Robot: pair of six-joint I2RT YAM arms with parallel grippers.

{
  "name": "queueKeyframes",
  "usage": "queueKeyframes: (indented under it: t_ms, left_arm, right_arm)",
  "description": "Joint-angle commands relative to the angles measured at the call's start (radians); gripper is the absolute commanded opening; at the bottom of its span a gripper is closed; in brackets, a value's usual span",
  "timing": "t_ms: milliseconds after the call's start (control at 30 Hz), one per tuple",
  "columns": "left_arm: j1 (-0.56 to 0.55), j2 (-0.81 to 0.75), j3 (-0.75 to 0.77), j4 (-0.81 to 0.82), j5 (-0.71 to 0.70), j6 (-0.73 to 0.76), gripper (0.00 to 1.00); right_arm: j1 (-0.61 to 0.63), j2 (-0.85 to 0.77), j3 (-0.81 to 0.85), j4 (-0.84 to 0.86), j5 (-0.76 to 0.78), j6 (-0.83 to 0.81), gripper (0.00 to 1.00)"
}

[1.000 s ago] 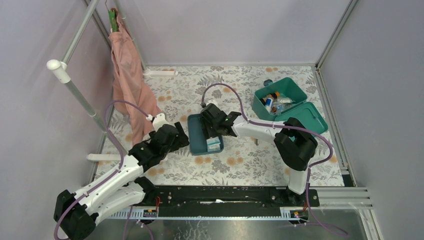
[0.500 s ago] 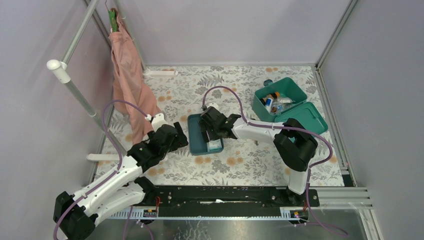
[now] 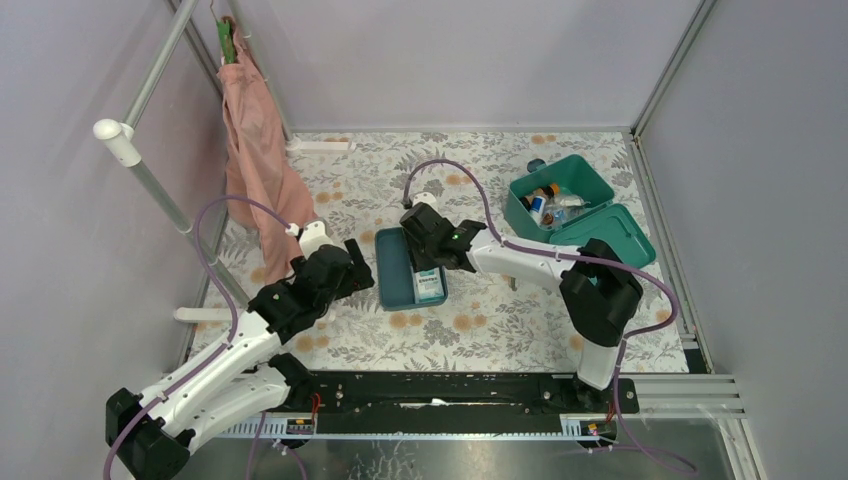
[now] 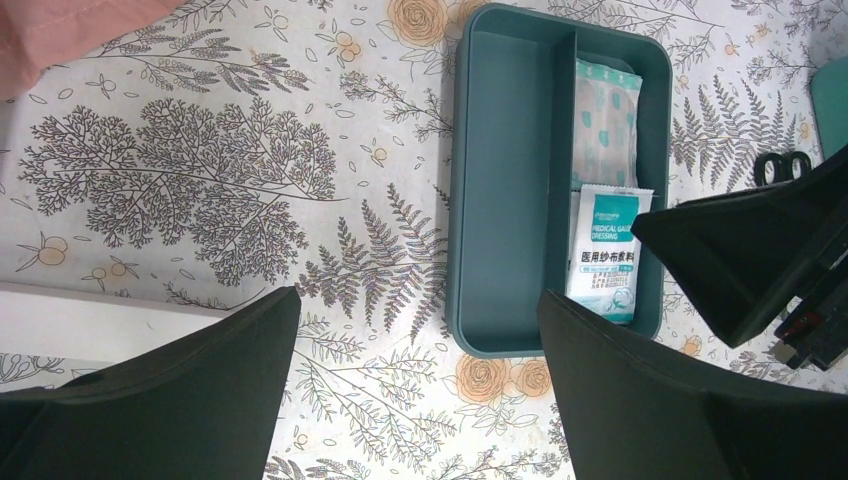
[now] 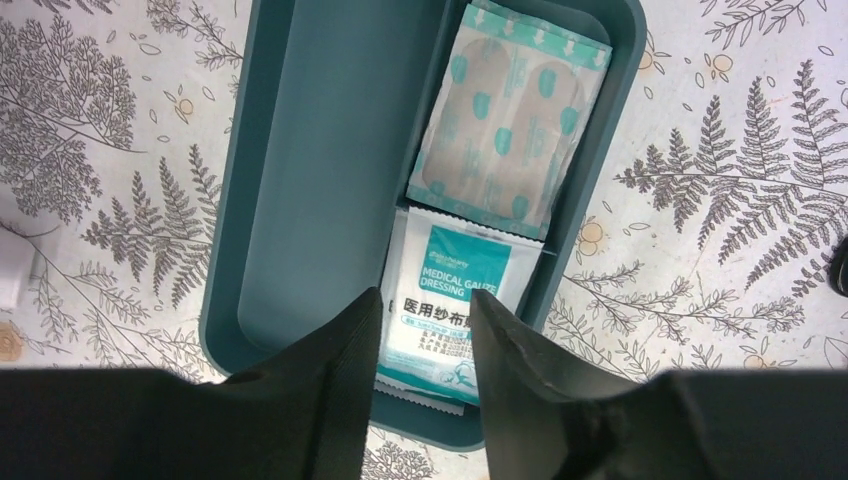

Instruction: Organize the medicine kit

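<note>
The medicine kit [image 3: 590, 181] stands open at the back right, its lid [image 3: 625, 238] folded out, with small bottles inside. A darker divided tray [image 3: 393, 270] lies mid-table. Its right compartment holds a white gauze dressing packet [image 5: 450, 300] and a plaster packet [image 5: 510, 130]; its left compartment [image 5: 320, 150] shows nothing inside. My right gripper [image 5: 422, 310] hovers open over the gauze packet with a narrow gap, holding nothing; it also shows in the top view [image 3: 432, 250]. My left gripper [image 4: 418, 310] is wide open and empty just left of the tray [image 4: 510, 200], and shows in the top view [image 3: 345, 272].
A pink cloth [image 3: 255, 150] hangs on the left frame pole. White bars lie at the back [image 3: 320, 146] and the left edge [image 3: 195, 314]. Small black scissors [image 4: 780, 165] lie on the floral cloth right of the tray. Grey walls enclose the table.
My right gripper has risen slightly over the tray, so more of the gauze packet shows. My left arm has edged a little farther from the base. The tray and kit have not moved.
</note>
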Motion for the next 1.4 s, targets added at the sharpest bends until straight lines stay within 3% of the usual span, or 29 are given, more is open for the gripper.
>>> queueKeyframes:
  t_ms: [0,200,967,1167,1367]
  left_arm:
    - [0.004,-0.002,0.012,-0.008,-0.029,0.016,0.97]
    - [0.004,-0.006,0.005,-0.008,-0.028,0.018,0.97]
    - [0.005,0.005,0.0,-0.002,-0.022,0.016,0.98]
    - [0.004,0.006,0.001,-0.003,-0.02,0.016,0.98]
    - [0.004,0.007,0.001,-0.002,-0.017,0.016,0.98]
  right_arm:
    - [0.01,0.044,0.054,-0.025,0.044,-0.008,0.42]
    - [0.01,0.084,0.06,-0.034,0.066,-0.002,0.36]
    - [0.01,0.115,-0.068,-0.011,-0.023,0.023,0.33]
    - [0.01,0.012,-0.043,-0.017,-0.021,0.011,0.35]
    - [-0.021,-0.134,0.015,-0.085,0.069,-0.048,0.45]
